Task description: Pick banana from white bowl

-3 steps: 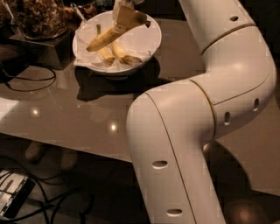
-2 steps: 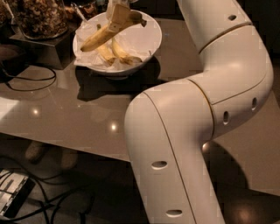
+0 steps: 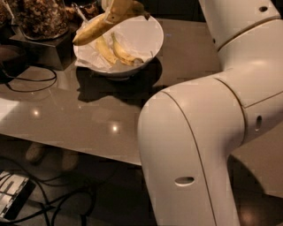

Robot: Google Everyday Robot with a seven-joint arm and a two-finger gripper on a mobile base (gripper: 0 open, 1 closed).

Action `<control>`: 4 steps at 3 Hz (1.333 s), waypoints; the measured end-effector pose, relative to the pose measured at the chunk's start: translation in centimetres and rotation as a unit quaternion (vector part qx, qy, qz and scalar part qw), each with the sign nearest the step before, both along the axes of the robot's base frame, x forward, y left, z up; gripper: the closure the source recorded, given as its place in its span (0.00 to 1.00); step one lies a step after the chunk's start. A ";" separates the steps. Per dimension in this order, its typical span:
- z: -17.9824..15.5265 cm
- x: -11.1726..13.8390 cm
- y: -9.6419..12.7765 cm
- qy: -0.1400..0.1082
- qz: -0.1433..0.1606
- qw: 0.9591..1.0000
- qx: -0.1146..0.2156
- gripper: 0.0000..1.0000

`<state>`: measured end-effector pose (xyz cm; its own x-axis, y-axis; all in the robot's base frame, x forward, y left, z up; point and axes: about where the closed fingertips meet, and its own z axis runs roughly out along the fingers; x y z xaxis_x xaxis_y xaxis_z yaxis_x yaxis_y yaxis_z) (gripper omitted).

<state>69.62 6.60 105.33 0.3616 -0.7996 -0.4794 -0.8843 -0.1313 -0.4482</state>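
Note:
The long yellow banana (image 3: 95,26) hangs tilted in the air above the left rim of the white bowl (image 3: 148,37), its upper end held by my gripper (image 3: 120,6) at the top edge of the camera view. The gripper is shut on the banana. The bowl stands on the glossy table and holds white paper lining and two shorter curved bananas (image 3: 115,49). The gripper's upper part is cut off by the frame.
My large white arm (image 3: 208,132) fills the right half of the view. A dark stand with glass jars (image 3: 37,20) sits left of the bowl. A black cable (image 3: 26,81) lies on the table's left. Cables and a device lie on the floor below.
The gripper has lifted the long banana up out of the bowl; it now hangs clear above the rim. The view of the table has not moved.

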 end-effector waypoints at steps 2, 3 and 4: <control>0.3 -1.6 1.3 0.021 0.014 0.999 0.023 1.00; -0.6 -3.8 3.3 0.055 0.037 0.997 0.045 1.00; -0.6 -3.8 3.3 0.055 0.037 0.997 0.046 1.00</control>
<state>65.79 9.86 104.70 0.3586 -0.7243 -0.5889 -0.9184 -0.1609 -0.3614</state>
